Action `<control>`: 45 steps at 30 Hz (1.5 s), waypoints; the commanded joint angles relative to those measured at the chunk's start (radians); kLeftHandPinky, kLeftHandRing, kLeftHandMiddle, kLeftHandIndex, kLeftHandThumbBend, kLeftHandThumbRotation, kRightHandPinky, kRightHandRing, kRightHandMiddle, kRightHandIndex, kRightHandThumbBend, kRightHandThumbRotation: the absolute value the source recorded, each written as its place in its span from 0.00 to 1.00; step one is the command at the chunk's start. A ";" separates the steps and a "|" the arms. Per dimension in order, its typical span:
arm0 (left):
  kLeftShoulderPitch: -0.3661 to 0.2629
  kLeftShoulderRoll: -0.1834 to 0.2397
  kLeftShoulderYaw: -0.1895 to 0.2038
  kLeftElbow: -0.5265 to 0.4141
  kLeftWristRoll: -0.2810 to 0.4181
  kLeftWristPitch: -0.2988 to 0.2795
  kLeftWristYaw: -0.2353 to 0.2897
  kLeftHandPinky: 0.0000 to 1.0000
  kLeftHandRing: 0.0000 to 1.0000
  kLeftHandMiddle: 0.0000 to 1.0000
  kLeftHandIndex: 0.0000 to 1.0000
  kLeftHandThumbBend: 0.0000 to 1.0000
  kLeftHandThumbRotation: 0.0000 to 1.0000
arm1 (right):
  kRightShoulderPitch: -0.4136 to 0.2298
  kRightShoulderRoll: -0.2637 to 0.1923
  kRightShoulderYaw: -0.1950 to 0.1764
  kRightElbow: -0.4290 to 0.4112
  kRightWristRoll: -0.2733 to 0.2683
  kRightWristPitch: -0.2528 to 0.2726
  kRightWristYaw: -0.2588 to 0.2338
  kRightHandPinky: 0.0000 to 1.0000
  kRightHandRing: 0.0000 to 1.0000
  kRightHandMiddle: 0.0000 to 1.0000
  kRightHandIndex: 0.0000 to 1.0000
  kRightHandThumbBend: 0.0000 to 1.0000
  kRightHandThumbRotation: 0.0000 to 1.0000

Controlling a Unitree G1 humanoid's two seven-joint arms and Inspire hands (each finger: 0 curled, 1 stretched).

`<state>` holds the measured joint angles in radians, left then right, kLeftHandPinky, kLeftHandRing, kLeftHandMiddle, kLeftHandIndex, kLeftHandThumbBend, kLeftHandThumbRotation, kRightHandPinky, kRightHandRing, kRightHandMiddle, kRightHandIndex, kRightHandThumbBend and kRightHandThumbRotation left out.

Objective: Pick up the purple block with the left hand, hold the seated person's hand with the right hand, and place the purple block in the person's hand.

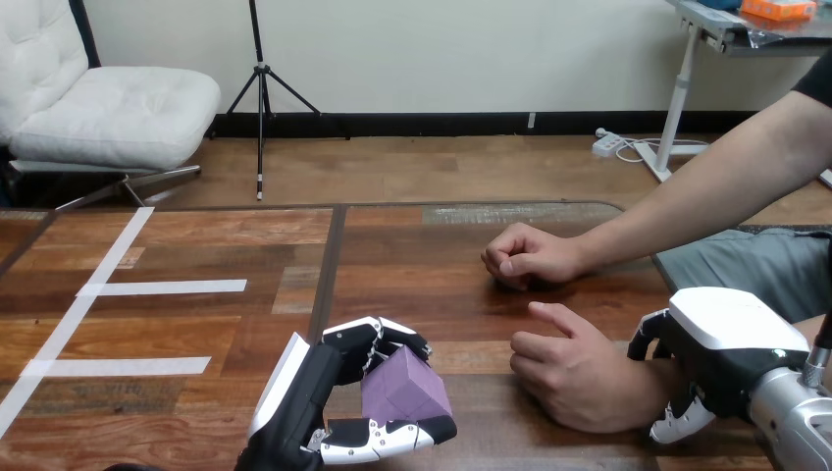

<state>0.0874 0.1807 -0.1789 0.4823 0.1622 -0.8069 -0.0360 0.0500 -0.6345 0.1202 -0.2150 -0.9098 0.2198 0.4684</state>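
**Block in hand, wrist held: the handover comes next**

From my station I see the left hand [314, 402] low at the near edge of the tabletop [196, 324], its fingers [392, 439] clenched round the purple block [404, 388]. One finger runs under the block and the others come over its top. I cannot tell whether the block is clear of the wood or resting on it.

On the other side, the right hand [721, 339] sits at the person's wrist [638, 388]. Its fingers curl in from above and below, so I read it as grasping the wrist rather than the hand itself.

The person's nearer hand [569, 378] lies on the tabletop just beside the block. It is knuckles up and loosely curled, with one finger pointing toward the left hand. The person's farther hand [525, 257] rests as a fist further out, well apart from both robot hands.

I judge pickup and hold to be done, with placing left. The block is near its goal, but no palm is offered. The next move calls for a short carry to the right, and that hand must turn up and open before I loosen the fingers. If I let go onto knuckles, the block would likely tumble to the tabletop.
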 commanded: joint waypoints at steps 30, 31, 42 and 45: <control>-0.034 -0.006 0.032 -0.038 -0.036 -0.060 -0.021 0.40 0.46 0.52 0.54 0.78 0.11 | -0.047 -0.010 0.007 -0.050 -0.069 0.068 0.020 0.47 0.59 0.64 0.66 0.82 0.00; -0.034 -0.006 0.033 -0.038 -0.036 -0.060 -0.021 0.40 0.46 0.52 0.54 0.78 0.11 | -0.047 -0.011 0.008 -0.050 -0.072 0.068 0.020 0.47 0.59 0.65 0.67 0.82 0.00; -0.030 -0.006 0.040 -0.038 -0.027 -0.064 -0.018 0.40 0.46 0.52 0.54 0.78 0.11 | -0.052 -0.037 0.025 -0.032 -0.126 0.056 0.067 0.58 0.66 0.70 0.71 0.81 0.00; -0.030 -0.004 0.042 -0.037 -0.025 -0.068 -0.019 0.40 0.46 0.52 0.54 0.78 0.11 | -0.057 -0.039 0.034 -0.029 -0.146 0.063 0.092 0.64 0.69 0.73 0.73 0.80 0.01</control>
<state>0.0890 0.1797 -0.1575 0.4784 0.1463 -0.8411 -0.0590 0.0466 -0.6362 0.1507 -0.2359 -1.0269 0.2697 0.5321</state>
